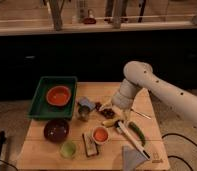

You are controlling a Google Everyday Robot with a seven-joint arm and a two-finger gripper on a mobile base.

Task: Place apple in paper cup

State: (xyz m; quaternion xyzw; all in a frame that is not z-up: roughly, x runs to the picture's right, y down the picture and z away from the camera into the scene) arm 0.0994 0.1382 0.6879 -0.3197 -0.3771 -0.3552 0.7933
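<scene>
The paper cup (100, 140) is a small white cup standing at the front middle of the wooden table (42, 152). The orange-red apple (100, 133) sits inside it and fills its mouth. My gripper (108, 109) is at the end of the white arm that comes in from the right. It hangs above the table just behind and to the right of the cup, apart from it. Nothing shows in it.
A green tray (40, 102) at the back left holds an orange bowl (59, 95). Around the cup are a dark brown bowl (57, 130), a light green cup (68, 149), a metal cup (83, 113), a snack bar (90, 145), a banana (110, 122), a green vegetable (136, 131), a white utensil (134, 143) and a grey napkin (132, 160).
</scene>
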